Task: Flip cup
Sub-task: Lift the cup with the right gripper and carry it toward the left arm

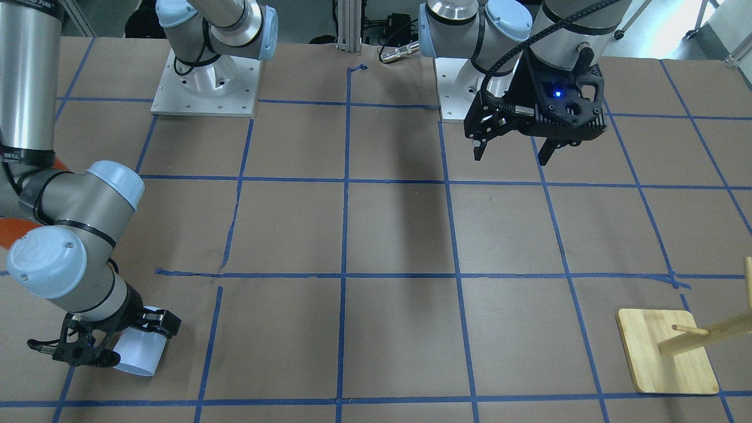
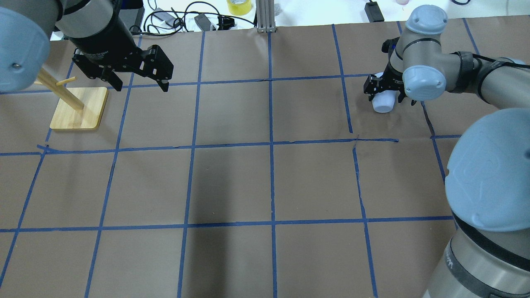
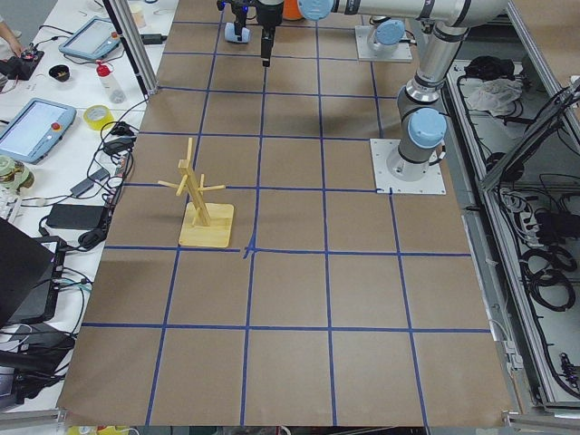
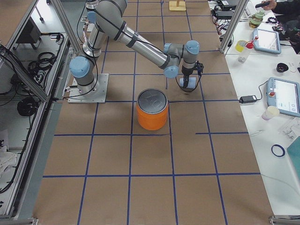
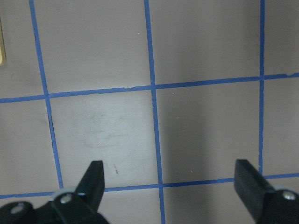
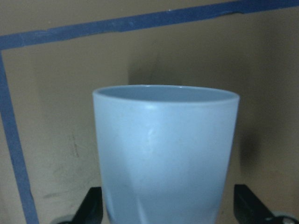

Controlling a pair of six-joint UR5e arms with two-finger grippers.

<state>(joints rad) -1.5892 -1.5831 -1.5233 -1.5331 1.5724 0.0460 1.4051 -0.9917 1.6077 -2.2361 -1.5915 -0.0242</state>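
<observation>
The small pale blue-white cup [image 1: 141,355] is at the far right side of the table, also seen in the overhead view [image 2: 383,104] and the right wrist view [image 6: 163,154]. Its narrow end points toward the wrist and its wide rim away from it. My right gripper [image 1: 126,343] straddles the narrow end with jaws open; a thin gap shows beside one fingertip [image 6: 250,207]. The cup rests on the paper. My left gripper [image 2: 141,87] hangs open and empty above the table, far from the cup.
A large orange can with a silver top [image 4: 152,110] stands on the table near my right arm's elbow. A wooden peg rack on a square base [image 2: 78,109] stands beside my left gripper. Blue tape lines grid the brown paper.
</observation>
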